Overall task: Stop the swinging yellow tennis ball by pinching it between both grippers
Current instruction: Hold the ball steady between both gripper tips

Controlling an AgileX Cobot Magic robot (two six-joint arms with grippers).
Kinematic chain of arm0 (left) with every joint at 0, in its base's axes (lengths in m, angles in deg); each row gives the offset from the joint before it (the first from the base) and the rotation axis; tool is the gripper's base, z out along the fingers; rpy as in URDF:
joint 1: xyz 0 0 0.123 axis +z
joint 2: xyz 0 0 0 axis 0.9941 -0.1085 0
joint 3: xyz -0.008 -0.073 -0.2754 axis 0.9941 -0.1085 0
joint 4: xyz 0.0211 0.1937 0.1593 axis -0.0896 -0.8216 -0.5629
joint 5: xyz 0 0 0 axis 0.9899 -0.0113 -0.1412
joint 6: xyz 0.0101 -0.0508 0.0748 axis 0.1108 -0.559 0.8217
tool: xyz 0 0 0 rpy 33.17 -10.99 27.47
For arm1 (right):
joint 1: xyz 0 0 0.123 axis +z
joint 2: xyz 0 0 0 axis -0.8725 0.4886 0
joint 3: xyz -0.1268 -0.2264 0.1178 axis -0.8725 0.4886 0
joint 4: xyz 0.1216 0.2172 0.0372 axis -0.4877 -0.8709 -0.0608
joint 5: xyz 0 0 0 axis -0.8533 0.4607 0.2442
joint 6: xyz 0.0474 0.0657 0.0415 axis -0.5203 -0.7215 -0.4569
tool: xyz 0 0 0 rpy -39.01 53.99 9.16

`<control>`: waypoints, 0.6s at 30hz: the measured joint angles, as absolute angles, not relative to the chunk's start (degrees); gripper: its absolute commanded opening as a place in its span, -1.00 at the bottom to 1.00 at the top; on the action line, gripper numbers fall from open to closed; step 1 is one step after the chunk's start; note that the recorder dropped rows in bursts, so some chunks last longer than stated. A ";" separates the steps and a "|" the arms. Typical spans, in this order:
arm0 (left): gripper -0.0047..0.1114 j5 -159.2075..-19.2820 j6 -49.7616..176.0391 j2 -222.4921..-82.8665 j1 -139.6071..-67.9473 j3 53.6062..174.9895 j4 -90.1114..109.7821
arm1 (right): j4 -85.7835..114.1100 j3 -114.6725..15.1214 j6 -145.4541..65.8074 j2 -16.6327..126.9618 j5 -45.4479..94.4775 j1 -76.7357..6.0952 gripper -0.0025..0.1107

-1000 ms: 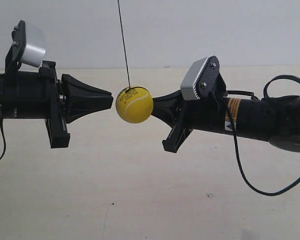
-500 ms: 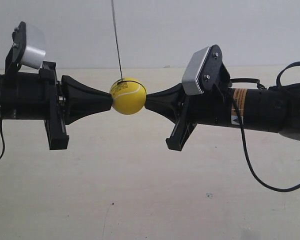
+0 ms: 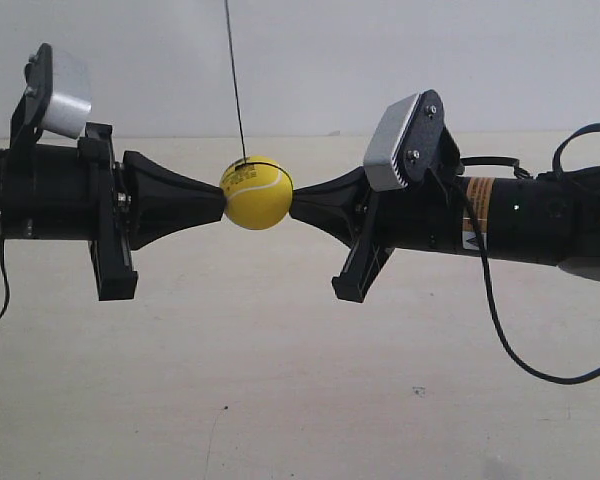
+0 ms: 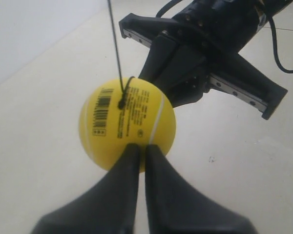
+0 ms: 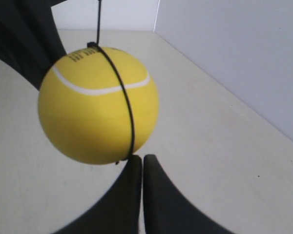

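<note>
Exterior view takes in a pale table [image 3: 280, 400] under a plain wall [image 3: 300, 60], with two black arms reaching in level from either side. The arm at the exterior view's left [image 3: 40, 195] and the arm at the exterior view's right [image 3: 520, 215] end nose to nose, each carrying a grey-silver camera box [image 3: 65, 85] on top. The yellow tennis ball [image 3: 256, 193] sits between their cone tips, well above the table, touched on both sides at about its middle height. Its thin black string [image 3: 235, 80] runs up out of view, nearly straight with only a slight lean.

Left wrist view shows the left gripper [image 4: 139, 147] with its two fingers clenched against each other, a hairline slit between them. They grasp nothing; the joined tip butts against the ball below the barcode [image 4: 101, 109]. Right wrist view shows the right gripper [image 5: 138, 158] the same way: fingers pressed together, tip against the ball just beside the string loop that girdles it, under the white seam [image 5: 102, 90].

By my reading the pinch is made, and the ball looks sharp and centred, so the swing seems arrested. What is left is to hold the squeeze steady. The contacts are small points on a round surface, so uneven pressure could let the ball squirt out.
</note>
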State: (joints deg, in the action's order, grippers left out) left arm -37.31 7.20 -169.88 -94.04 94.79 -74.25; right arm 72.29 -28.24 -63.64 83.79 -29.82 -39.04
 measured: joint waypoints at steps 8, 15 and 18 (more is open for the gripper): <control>-0.84 -37.31 7.20 -169.88 -94.04 94.79 -74.25 | 72.29 -28.24 -63.64 83.79 -29.82 -39.04 -0.96; -0.84 -37.31 7.31 -169.88 -94.04 94.79 -74.25 | 72.33 -28.24 -63.64 83.79 -29.52 -39.04 -0.96; -0.84 -38.14 7.31 -169.88 -94.04 94.79 -74.25 | 72.33 -28.24 -63.19 83.79 -27.73 -39.04 -0.96</control>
State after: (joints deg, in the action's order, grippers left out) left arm -38.14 7.31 -169.88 -94.04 94.79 -74.25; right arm 72.33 -28.24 -63.19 83.79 -27.73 -39.04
